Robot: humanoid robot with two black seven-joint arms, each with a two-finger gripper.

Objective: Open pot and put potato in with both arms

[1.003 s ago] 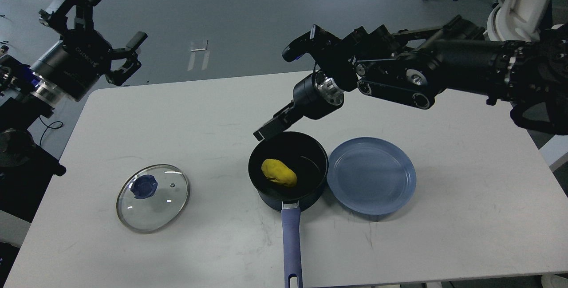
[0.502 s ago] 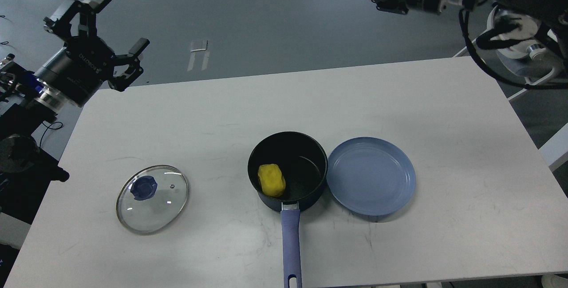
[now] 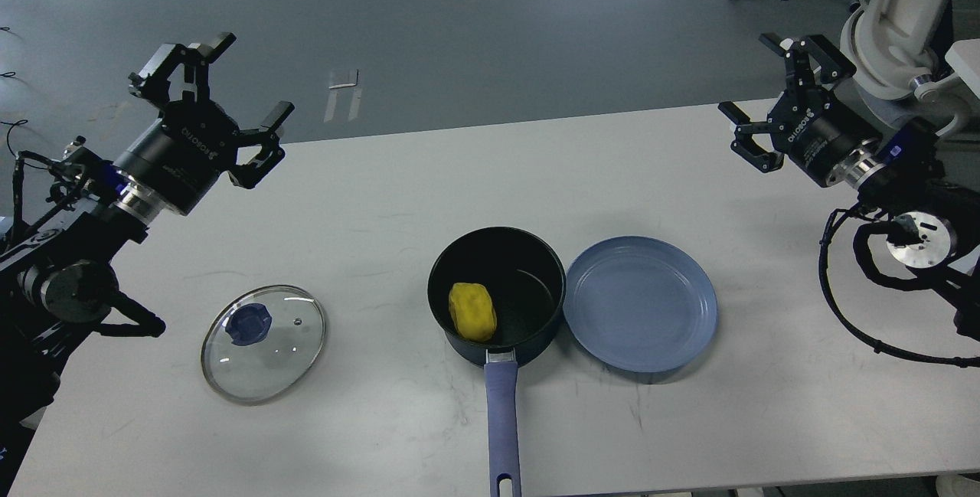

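The dark navy pot (image 3: 528, 252) stands open at the table's middle front, its blue-purple handle (image 3: 503, 428) pointing toward me. The yellow potato (image 3: 472, 312) lies inside the pot on its left side. The glass lid with the blue knob (image 3: 264, 342) lies flat on the table to the pot's left. My left gripper (image 3: 210, 99) is open and empty, raised over the table's far left corner. My right gripper (image 3: 781, 95) is open and empty, raised at the table's far right edge. Both are well away from the pot.
A flat blue-grey plate (image 3: 641, 302) lies touching the pot's right side. The white table (image 3: 689, 175) ends close behind both grippers. A white machine base (image 3: 896, 14) stands on the floor at the back right.
My right arm pulled up and away from over the pot, then moved to the table's far right. The potato rolled a little inside the pot. My left gripper shifted slightly right and nearer the table.
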